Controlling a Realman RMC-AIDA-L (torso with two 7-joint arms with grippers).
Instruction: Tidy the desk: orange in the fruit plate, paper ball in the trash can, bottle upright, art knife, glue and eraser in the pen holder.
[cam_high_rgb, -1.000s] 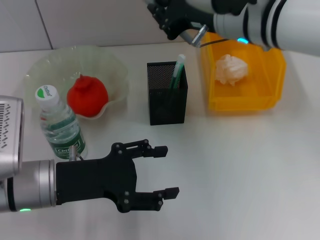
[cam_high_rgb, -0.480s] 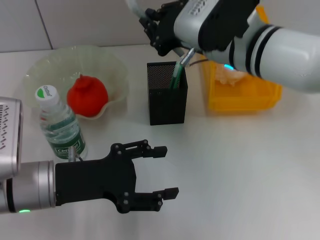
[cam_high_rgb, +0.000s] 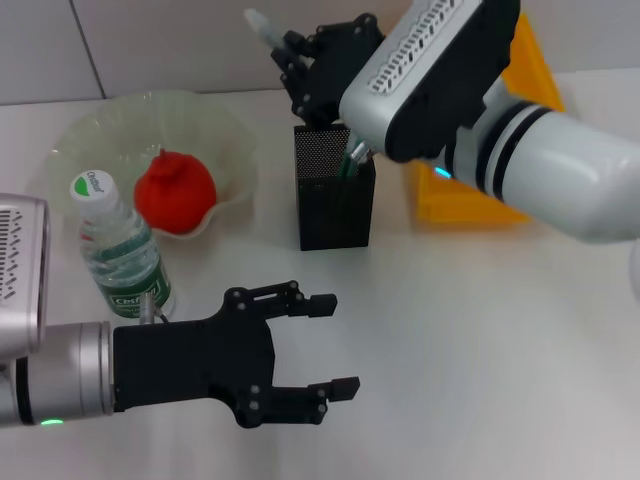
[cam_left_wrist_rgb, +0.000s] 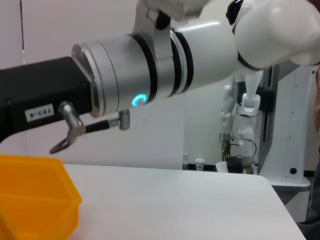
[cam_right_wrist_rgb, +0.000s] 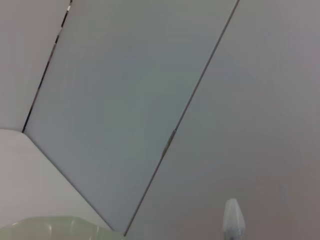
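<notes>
My right gripper (cam_high_rgb: 297, 62) hovers just behind and above the black mesh pen holder (cam_high_rgb: 335, 205), shut on a slim stick with a pale tip that I take for the glue (cam_high_rgb: 258, 22); that tip also shows in the right wrist view, glue (cam_right_wrist_rgb: 233, 220). A green item (cam_high_rgb: 352, 160) stands inside the holder. The orange (cam_high_rgb: 175, 192) lies in the fruit plate (cam_high_rgb: 100, 125). The bottle (cam_high_rgb: 120, 255) stands upright beside the plate. My right arm hides most of the yellow trash can (cam_high_rgb: 450, 205) and all of the paper ball. The eraser is out of view. My left gripper (cam_high_rgb: 330, 345) rests open and empty at the front.
The right forearm (cam_high_rgb: 520, 150) stretches across the back right of the white table. In the left wrist view a corner of the yellow bin (cam_left_wrist_rgb: 35, 200) sits under the right arm (cam_left_wrist_rgb: 150, 75). A tiled wall closes off the back.
My right arm has swung toward the front over the trash can, now covering the paper ball. The left arm has not moved.
</notes>
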